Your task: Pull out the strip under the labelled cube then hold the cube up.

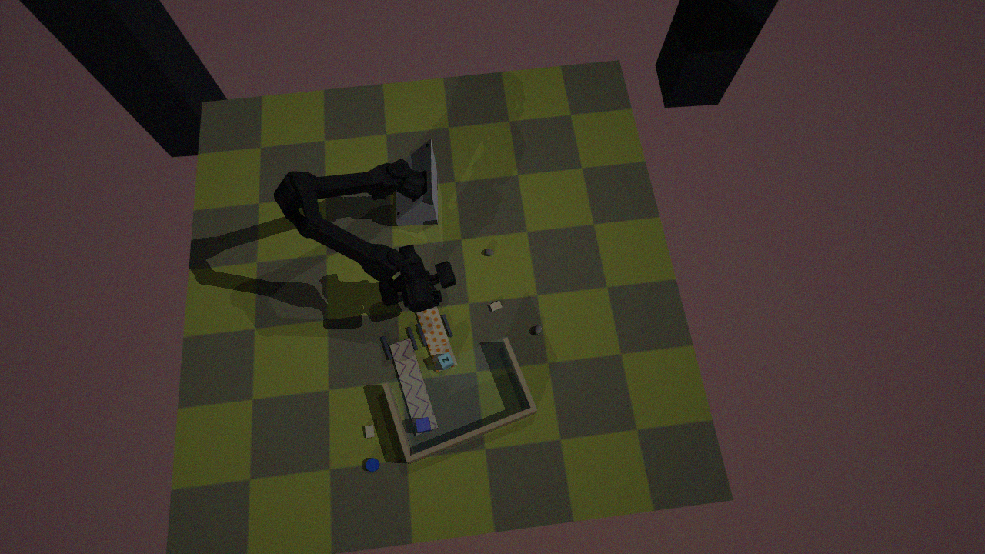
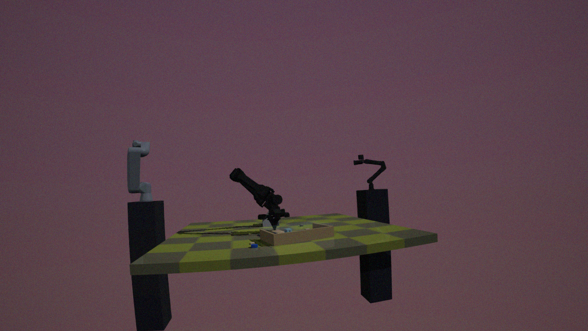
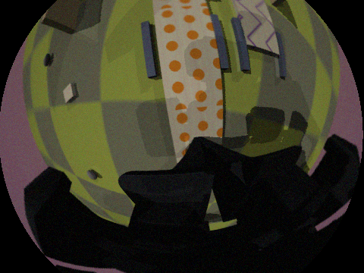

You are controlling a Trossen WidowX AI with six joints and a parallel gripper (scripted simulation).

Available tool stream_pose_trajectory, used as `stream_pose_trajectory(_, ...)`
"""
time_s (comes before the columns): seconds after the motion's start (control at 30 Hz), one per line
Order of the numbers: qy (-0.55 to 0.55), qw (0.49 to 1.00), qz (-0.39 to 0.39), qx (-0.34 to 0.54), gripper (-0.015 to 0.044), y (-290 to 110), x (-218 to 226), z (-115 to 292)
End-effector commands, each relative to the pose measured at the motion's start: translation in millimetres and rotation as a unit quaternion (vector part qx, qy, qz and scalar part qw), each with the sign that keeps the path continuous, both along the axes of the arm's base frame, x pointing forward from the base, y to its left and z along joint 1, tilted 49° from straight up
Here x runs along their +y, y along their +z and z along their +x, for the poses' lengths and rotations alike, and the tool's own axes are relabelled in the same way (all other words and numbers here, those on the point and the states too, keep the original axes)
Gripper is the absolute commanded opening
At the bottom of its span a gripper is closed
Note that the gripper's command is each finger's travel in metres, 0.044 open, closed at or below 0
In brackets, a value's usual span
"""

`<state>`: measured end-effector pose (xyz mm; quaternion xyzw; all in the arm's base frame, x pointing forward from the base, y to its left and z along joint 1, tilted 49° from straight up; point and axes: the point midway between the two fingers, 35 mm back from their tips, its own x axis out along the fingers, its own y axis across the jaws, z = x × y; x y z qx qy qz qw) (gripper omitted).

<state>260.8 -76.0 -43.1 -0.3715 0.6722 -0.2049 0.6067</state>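
The light-blue cube (image 1: 445, 358) labelled "Z" rests on the far end of the orange-dotted strip (image 1: 433, 330) (image 3: 189, 71), at the open side of the wooden tray (image 1: 523, 395) (image 2: 296, 236). My gripper (image 1: 421, 308) (image 2: 274, 225) (image 3: 197, 141) is low on the table, shut on the near end of that strip. The strip runs between short blue guide rails (image 1: 448, 323) (image 3: 148, 51). A purple-zigzag strip (image 1: 409, 375) (image 3: 250, 10) lies beside it, reaching into the tray with a plain blue cube (image 1: 422, 424) on its far end.
Small loose pieces lie around: a grey ball (image 1: 488, 251), a beige block (image 1: 494, 305), another grey ball (image 1: 535, 330), a beige block (image 1: 369, 431) and a blue disc (image 1: 372, 464). The arm's grey base (image 1: 420, 189) stands mid-table. Dark pillars stand at the table's corners.
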Motion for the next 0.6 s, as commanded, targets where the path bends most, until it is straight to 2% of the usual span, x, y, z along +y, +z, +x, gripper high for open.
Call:
stream_pose_trajectory(0.0,-0.005,1.0,-0.004,0.012,0.0,-1,-6,-13)
stream_pose_trajectory(0.57,-0.005,1.0,-0.004,0.013,0.0,5,-10,-37)
